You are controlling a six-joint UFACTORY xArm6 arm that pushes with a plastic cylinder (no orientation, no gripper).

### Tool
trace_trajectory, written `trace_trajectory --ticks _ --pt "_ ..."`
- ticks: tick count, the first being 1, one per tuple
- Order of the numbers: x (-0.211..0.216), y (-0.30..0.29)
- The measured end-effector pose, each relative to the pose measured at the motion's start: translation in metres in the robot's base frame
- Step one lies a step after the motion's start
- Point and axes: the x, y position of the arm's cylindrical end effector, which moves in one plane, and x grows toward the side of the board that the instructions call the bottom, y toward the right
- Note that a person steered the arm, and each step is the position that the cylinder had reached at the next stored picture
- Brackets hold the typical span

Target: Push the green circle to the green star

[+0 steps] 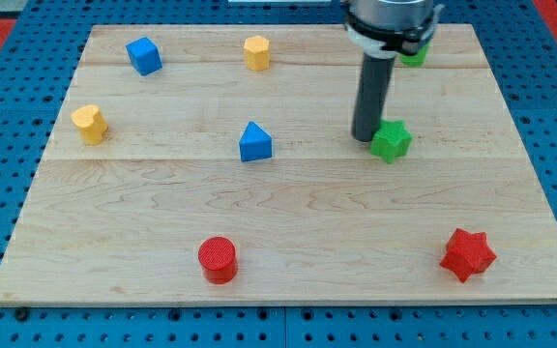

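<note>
The green star (392,141) lies right of the board's middle. My tip (365,136) stands just left of the star, touching or nearly touching it. The green circle (414,55) sits near the view's top, above the star, mostly hidden behind the arm's body.
The wooden board (278,242) also bears a blue triangle (254,142) at the middle, a blue cube (144,55) and a yellow hexagon (256,52) at the top left, a yellow heart-like block (90,124) at the left, a red cylinder (218,259) and a red star (468,254) at the bottom.
</note>
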Motion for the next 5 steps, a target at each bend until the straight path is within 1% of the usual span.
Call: trace_trajectory --ticks 1,2,3,4,5 --pt "0.000 0.024" --pt "-0.006 0.018" --pt "0.011 -0.035" --pt "0.025 -0.043" --pt "0.025 -0.043"
